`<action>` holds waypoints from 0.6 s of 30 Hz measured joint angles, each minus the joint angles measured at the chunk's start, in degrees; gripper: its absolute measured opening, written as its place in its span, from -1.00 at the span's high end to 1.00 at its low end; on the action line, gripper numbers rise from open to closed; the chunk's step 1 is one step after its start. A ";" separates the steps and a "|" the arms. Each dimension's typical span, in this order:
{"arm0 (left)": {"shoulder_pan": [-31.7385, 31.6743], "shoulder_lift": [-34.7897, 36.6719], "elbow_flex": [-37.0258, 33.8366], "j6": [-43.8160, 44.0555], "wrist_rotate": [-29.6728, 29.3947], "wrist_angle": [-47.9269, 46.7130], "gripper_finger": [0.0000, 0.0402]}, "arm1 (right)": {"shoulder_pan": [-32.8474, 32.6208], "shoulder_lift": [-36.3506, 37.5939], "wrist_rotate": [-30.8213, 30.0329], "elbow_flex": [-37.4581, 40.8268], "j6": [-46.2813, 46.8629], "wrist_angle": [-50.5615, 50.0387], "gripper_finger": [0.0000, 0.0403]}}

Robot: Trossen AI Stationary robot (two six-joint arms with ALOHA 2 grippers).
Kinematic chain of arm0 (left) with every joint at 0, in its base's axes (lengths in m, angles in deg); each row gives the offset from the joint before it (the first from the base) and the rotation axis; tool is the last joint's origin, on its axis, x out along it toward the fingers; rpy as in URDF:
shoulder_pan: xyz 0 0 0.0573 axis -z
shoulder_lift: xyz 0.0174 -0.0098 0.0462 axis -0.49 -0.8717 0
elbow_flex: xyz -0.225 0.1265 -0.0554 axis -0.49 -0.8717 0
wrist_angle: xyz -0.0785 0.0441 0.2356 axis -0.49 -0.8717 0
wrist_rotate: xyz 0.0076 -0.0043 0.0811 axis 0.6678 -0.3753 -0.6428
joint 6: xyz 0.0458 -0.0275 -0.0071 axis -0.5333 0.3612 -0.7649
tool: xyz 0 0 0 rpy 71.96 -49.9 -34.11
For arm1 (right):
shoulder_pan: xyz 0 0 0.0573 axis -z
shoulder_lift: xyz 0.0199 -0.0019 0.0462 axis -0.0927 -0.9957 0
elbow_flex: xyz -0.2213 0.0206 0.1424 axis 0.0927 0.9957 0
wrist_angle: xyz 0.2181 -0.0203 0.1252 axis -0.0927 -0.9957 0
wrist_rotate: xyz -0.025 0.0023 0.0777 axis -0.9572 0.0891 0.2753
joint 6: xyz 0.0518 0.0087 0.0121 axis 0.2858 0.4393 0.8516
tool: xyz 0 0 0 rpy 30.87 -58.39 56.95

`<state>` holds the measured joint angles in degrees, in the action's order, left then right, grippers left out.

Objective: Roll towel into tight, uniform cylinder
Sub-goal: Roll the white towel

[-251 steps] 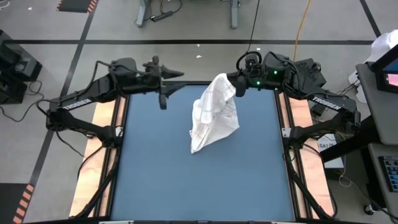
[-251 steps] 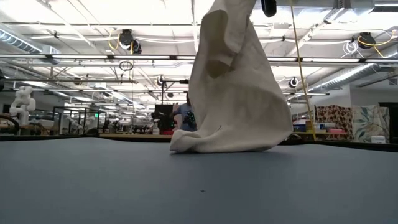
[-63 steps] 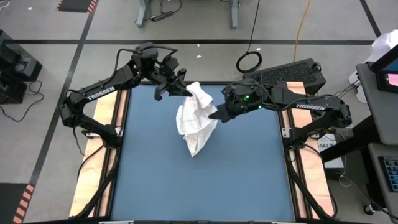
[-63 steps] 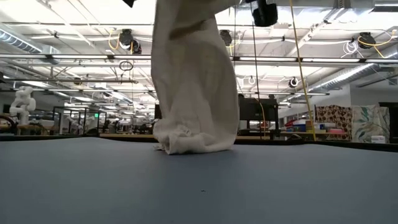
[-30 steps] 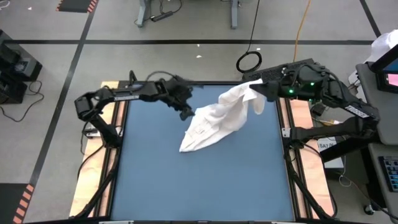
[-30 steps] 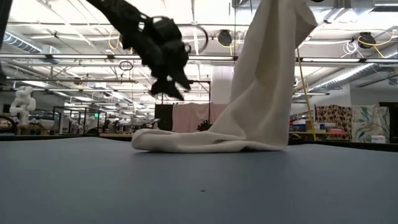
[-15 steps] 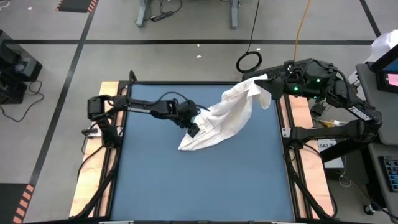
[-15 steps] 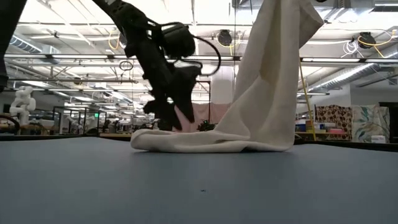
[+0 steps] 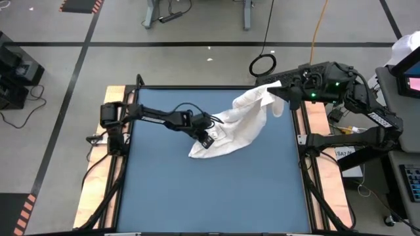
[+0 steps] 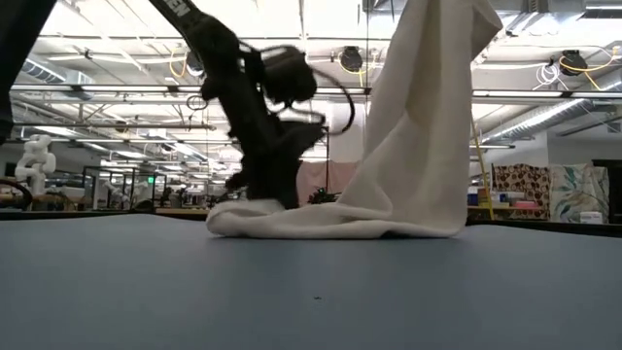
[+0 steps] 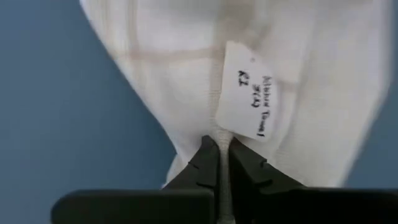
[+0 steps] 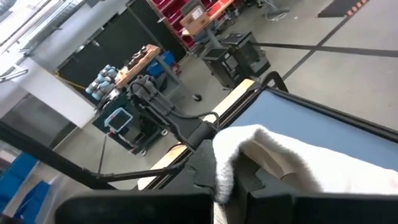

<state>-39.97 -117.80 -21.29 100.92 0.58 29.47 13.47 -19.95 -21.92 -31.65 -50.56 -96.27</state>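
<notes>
White soft cloth towel (image 9: 239, 124) with faint grey grid lines drapes diagonally over the blue table (image 9: 197, 196), its long axis rising from the low end near centre to the far-right corner. Left end effector (image 9: 207, 136) pinches that low edge beside the label; right end effector (image 9: 281, 96) clamps the raised corner. Judged step: spreading flat; next, tension and lay down.

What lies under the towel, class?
Only the blue table shows beneath the towel. Its lower end rests there, pinched by the left claw; the right claw holds its other end up. Anything under the folds is covered.
</notes>
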 joint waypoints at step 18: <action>-0.14 33.49 7.41 -2.89 0.56 4.60 0.91 | 0.02 -0.22 -2.86 0.04 -8.28 3.93 1.00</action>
<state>-40.11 -84.31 -13.88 98.03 1.14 34.07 13.49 -20.17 -24.79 -31.61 -58.84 -92.34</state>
